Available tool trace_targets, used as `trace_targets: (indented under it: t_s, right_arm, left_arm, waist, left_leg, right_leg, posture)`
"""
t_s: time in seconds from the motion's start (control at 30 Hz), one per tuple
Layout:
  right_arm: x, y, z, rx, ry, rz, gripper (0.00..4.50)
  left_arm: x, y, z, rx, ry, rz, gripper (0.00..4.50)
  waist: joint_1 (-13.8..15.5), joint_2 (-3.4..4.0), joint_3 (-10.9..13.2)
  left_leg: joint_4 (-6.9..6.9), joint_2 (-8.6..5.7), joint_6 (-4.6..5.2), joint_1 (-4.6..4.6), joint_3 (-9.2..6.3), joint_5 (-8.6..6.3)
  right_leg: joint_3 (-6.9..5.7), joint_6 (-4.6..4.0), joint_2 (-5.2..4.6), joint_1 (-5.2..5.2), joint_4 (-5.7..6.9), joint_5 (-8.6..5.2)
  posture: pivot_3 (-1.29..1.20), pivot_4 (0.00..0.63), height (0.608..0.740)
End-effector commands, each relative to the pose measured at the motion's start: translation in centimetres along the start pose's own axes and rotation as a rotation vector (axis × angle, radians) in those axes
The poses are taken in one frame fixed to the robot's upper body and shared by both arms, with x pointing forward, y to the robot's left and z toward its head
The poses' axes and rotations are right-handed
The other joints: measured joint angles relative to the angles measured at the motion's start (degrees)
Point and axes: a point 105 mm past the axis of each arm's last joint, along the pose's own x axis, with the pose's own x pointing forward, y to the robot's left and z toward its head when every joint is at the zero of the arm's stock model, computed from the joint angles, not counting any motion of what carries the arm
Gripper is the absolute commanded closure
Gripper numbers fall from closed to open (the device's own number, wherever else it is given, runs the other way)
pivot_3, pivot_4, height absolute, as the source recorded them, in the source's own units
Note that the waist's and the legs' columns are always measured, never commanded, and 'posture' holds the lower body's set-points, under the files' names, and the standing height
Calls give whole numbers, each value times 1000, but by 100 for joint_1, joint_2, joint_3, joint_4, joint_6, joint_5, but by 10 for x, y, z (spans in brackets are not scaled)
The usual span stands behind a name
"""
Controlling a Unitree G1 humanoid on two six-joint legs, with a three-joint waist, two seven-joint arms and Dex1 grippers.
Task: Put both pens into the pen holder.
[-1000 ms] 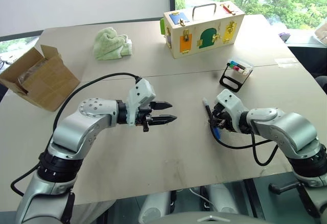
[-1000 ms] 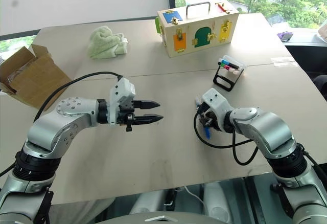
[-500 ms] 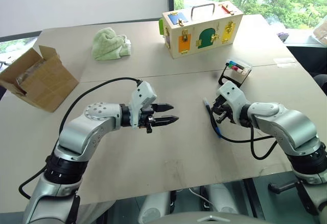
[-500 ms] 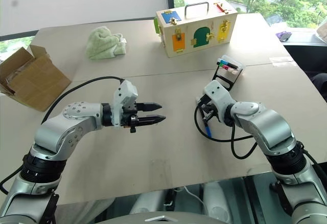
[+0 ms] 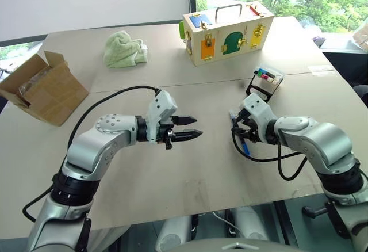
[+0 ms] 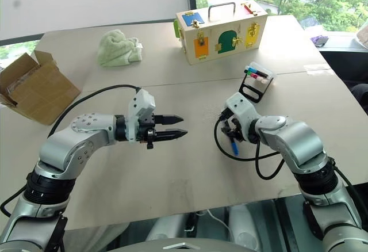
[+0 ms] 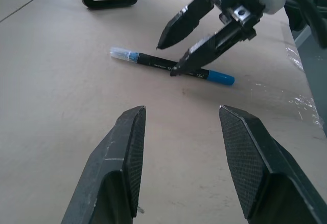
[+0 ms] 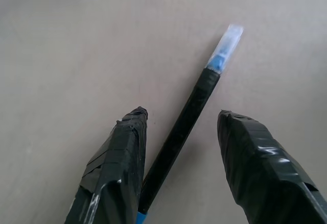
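Left wrist view: the blue-ended pen (image 7: 171,69) lies on the bare tan table (image 7: 61,81), no legible writing. The right gripper (image 7: 173,58) straddles it with fingers apart; the left gripper (image 5: 192,126) is open, holding nothing.

There is one pen (image 7: 171,68) on the table (image 5: 172,177), one pen holder (image 5: 265,83), one wooden box (image 5: 227,32), one green cloth (image 5: 125,49) and one cardboard box (image 5: 41,88). Two grippers are there, the left gripper (image 5: 192,126) and the right gripper (image 7: 180,48).
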Motion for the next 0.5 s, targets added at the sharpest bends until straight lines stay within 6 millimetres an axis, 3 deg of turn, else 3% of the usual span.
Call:
trace_targets:
  t_s: [0.03, 0.13, 0.23, 0.37, 0.5]
  right_arm:
    - [3, 4, 2, -10, -9, -3, 2177]
    - [6, 6, 1, -9, -8, 3, 2980]
    - [8, 5, 2, -3, -14, 0, 4402]
    - [7, 0, 12, 21, -54, -11, 4474]
    - [-3, -8, 43, 93, -207, 1, 4474]
  left_arm:
    - [-4, -5, 8, 32, -8, -25, 2177]
    - [-8, -3, 6, 53, 20, -14, 2177]
    - [-9, -1, 5, 64, 30, 1, 2177]
    - [-11, 0, 6, 65, 27, 6, 2177]
    - [-13, 3, 8, 69, 19, 25, 2177]
  waist:
    - [-1, -1, -1]
    - [-20, -1, -1]
    - [-15, -2, -1]
    - [-20, -5, -4]
    - [-21, -2, -2]
  left_leg:
    - [0, 0, 0, 0, 0, 0]
    - [0, 1, 0, 4, 1, 0]
    - [0, 2, 0, 7, 0, 0]
    - [3, 1, 0, 11, 0, 0]
    - [3, 3, -3, 11, 0, 2]
  right_leg:
    - [0, 0, 0, 0, 0, 0]
    - [1, 0, 1, 0, 3, 0]
    - [0, 0, 3, 1, 6, 0]
    - [1, 1, 2, 5, 6, 1]
    - [2, 0, 5, 2, 15, 0]
  posture:
    - [0, 150, 740]
    - [0, 150, 740]
    - [0, 150, 740]
    - [0, 150, 740]
    - [0, 150, 740]
